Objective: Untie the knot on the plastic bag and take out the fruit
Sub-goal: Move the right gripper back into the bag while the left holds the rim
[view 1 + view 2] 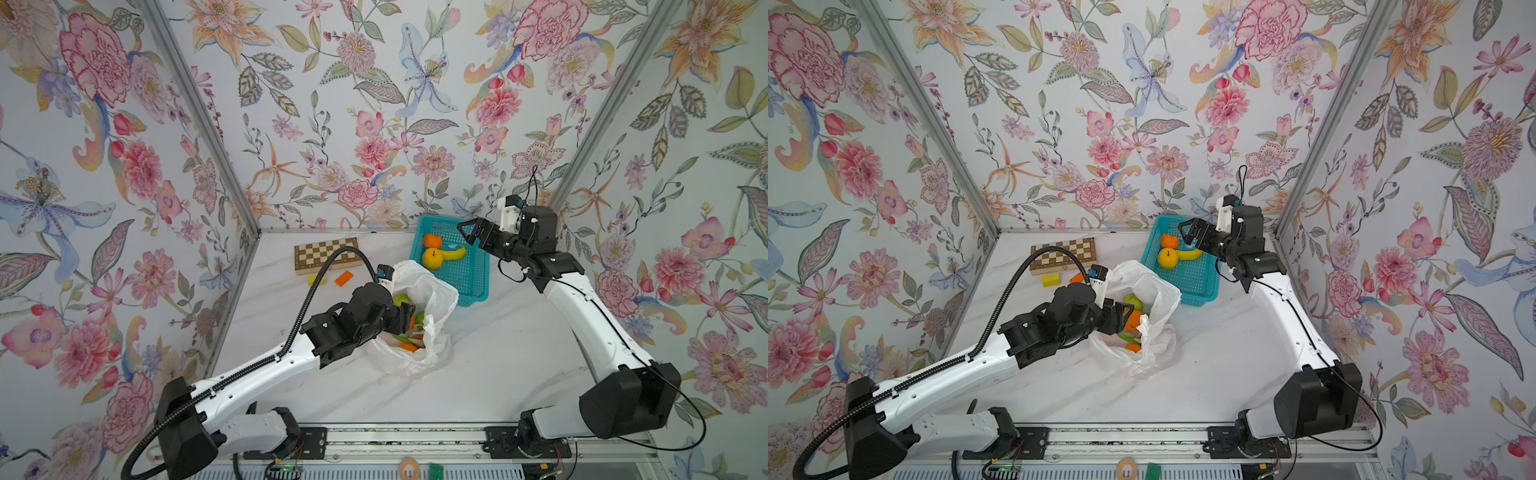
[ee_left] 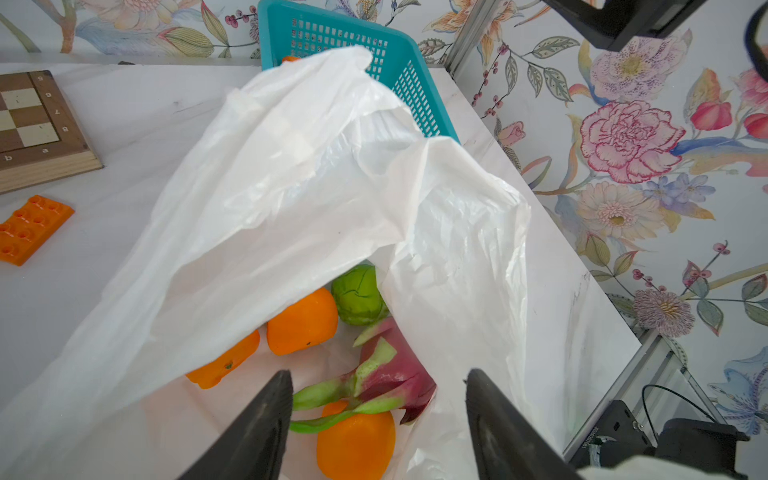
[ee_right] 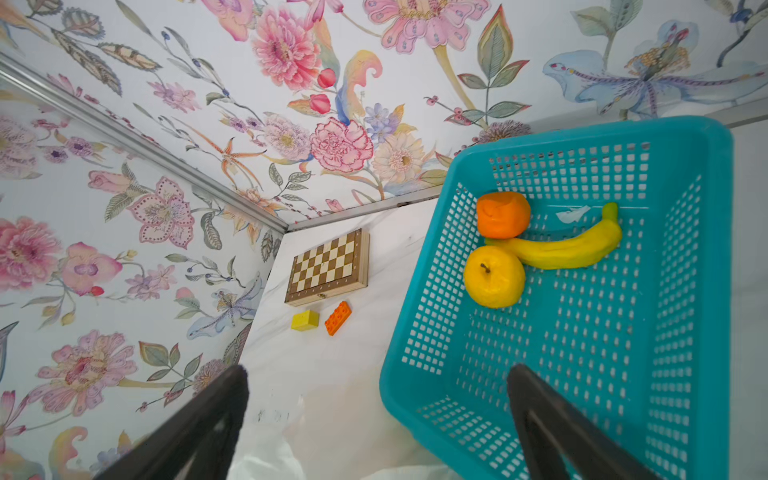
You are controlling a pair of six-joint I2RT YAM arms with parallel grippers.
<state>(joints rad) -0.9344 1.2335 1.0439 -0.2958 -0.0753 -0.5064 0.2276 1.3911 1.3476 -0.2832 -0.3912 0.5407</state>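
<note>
Bag (image 1: 430, 286): lies mid-bench (image 1: 519, 374), just beside the near corner of the basket (image 1: 478, 297). Its mouth gapes and the film is crumpled, with one flap raised toward the basket.

Left hand (image 2: 376, 374): at the bag mouth, fingers spread. The dragon fruit (image 2: 390, 370) lies between them with a clear gap to one finger. Contact with the other finger cannot be told. Nothing is pinched.

Fruit in the bag, seen in the left wrist view: three orange pieces (image 2: 302, 322), a green piece (image 2: 359, 295) and the dragon fruit, all resting on the bag's lower film.

Right hand (image 3: 378, 370): hovers above the basket, fingers spread wide, empty.

Basket contents: an orange (image 3: 503, 214), a yellow apple (image 3: 493, 276) and a banana (image 3: 569, 253). Both round pieces touch the banana.

Also on the bench: a chessboard (image 1: 326, 253) at the back, left of the basket. A yellow block (image 1: 1050, 279) and an orange block (image 1: 344, 278) sit just in front of it.
</note>
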